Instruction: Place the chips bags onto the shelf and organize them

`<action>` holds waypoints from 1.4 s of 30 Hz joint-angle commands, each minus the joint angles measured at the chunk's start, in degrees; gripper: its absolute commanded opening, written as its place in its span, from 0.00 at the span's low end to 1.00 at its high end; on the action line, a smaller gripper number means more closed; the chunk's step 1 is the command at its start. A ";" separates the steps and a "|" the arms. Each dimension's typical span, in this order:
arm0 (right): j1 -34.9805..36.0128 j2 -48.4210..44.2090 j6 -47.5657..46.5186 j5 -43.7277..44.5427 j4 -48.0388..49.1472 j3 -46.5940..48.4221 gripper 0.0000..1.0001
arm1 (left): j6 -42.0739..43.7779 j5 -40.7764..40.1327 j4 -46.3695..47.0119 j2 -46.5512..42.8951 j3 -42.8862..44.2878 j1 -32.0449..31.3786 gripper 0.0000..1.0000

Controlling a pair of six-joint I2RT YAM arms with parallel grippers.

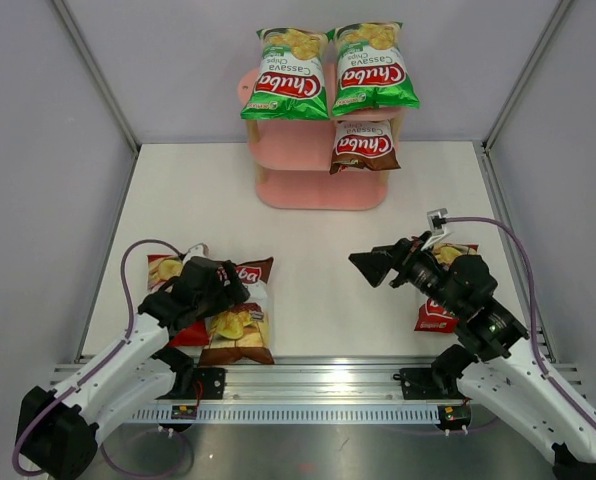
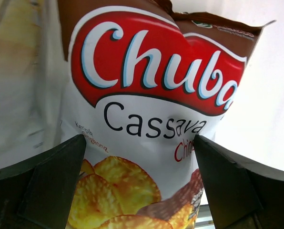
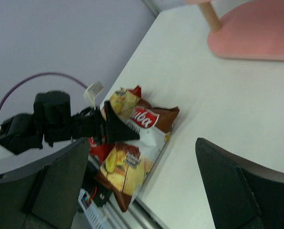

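Three of the six bags are shelved. The first green bag [image 1: 286, 75] and the second green bag [image 1: 375, 68] sit side by side on the top board of the shelf [image 1: 318, 190]. The shelved brown bag [image 1: 364, 146] occupies the middle board. All three are well ahead of both claws.

Three bags lie on the table, not yet placed. The loose brown bag [image 1: 243, 330] lies directly beneath the left claw [image 1: 226, 290] and overlaps the near red bag [image 1: 186, 334] beside that claw. The far red bag [image 1: 435, 315] lies behind the right claw [image 1: 366, 266], partly under its arm.

The left claw is released, with its fingers straddling the loose brown bag; you cannot tell whether they touch it. The right claw is released and grasps nothing.

On the loose brown bag you can read "Chuba" in white on red, "Cassava" in black, and a red word beginning "Chip". The green bags carry "Chuba Cassava Chips". The smaller print is illegible.
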 commanded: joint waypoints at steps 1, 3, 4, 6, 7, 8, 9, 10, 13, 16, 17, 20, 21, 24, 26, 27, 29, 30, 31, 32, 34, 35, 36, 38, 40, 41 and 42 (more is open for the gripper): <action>-0.12 2.56 -4.19 -12.62 -1.81 3.43 0.99 | -2.08 6.93 8.01 1.15 -3.80 0.30 0.99; -0.12 4.23 -4.46 -14.92 -0.49 3.26 1.00 | -2.17 9.56 11.79 1.67 -5.46 0.21 0.99; -0.21 4.85 -4.29 -16.50 0.65 3.08 1.00 | -2.61 10.88 12.85 1.85 -6.78 0.21 0.99; -0.13 7.21 -4.02 -17.56 1.71 2.47 0.99 | -3.31 12.03 16.71 1.68 -8.10 -0.05 0.99; -0.12 8.27 -3.85 -18.87 3.02 2.29 0.99 | -3.57 12.73 18.99 1.59 -9.24 -0.23 0.98; -0.12 9.41 -3.41 -19.50 3.38 2.20 0.99 | -3.75 12.74 20.05 1.50 -9.69 -0.75 0.97; -0.12 11.95 -3.14 -20.98 3.90 2.11 0.99 | -4.01 12.56 20.85 1.50 -10.04 -1.19 0.93; -0.12 13.19 -2.79 -21.78 4.95 2.11 0.99 | -4.02 11.87 22.16 1.76 -10.30 -1.54 0.80; -0.13 17.94 -2.53 -24.07 4.96 3.16 1.00 | -2.79 10.02 23.05 4.04 -9.69 -3.65 0.68; -0.12 20.14 -2.44 -24.86 5.23 3.87 0.99 | -1.47 8.09 23.32 6.95 -8.03 -6.28 0.54; -0.12 20.23 -2.61 -24.78 5.23 4.04 0.99 | -1.38 7.56 22.97 7.65 -6.98 -8.12 0.43; -0.12 20.58 -3.23 -23.72 5.23 4.05 0.99 | -1.12 1.85 21.12 8.09 -4.61 -12.07 0.31; -0.12 20.76 -3.40 -22.85 4.97 3.96 1.00 | -0.68 -0.51 20.42 8.01 -3.81 -13.22 0.30; -0.13 22.08 -4.02 -19.86 3.48 4.31 0.99 | 3.18 -3.60 18.05 6.87 -0.64 -17.09 0.26; -0.12 23.22 -4.72 -18.28 1.81 5.44 1.00 | 5.90 -4.84 18.13 5.73 0.41 -19.37 0.25; -0.12 23.48 -4.98 -16.88 -0.46 5.97 0.99 | 8.61 -4.75 18.56 5.37 1.20 -20.00 0.23; -0.13 24.01 -6.39 -14.25 -4.41 7.91 1.00 | 11.43 -5.28 18.74 3.97 1.47 -21.41 0.19; -0.12 24.19 -6.83 -13.10 -6.01 8.61 0.99 | 12.41 -5.02 20.05 3.44 1.30 -21.93 0.17; -0.12 24.28 -7.35 -11.87 -7.50 9.40 0.99 | 13.20 -5.36 20.59 2.74 1.21 -23.15 0.17; -0.21 24.54 -7.36 -9.77 -8.91 10.71 0.99 | 14.51 -5.54 21.20 1.51 1.03 -23.86 0.17; -0.13 24.80 -7.01 -8.78 -11.90 12.12 0.99 | 16.02 -5.19 23.66 0.19 0.51 -25.96 0.17; -0.21 25.15 -7.01 -9.48 -13.22 12.48 0.99 | 17.41 -5.28 24.45 -1.12 0.33 -26.68 0.17; -0.21 25.33 -6.57 -10.35 -13.75 12.92 0.99 | 18.12 -5.54 26.02 -1.74 0.07 -27.55 0.17; -0.21 26.82 -6.04 -15.33 -14.46 13.97 0.99 | 19.79 -6.42 27.27 -2.89 -0.46 -30.01 0.17; -0.12 28.23 -6.04 -19.04 -15.25 14.85 0.99 | 20.94 -7.38 29.20 -4.38 -0.64 -32.38 0.17; -0.21 29.71 -6.22 -22.02 -16.21 15.38 0.99 | 22.16 -7.48 29.73 -4.82 -0.90 -33.18 0.17; -0.21 30.51 -6.65 -23.27 -16.39 15.56 1.00 | 22.78 -8.09 31.04 -5.26 -1.08 -34.06 0.17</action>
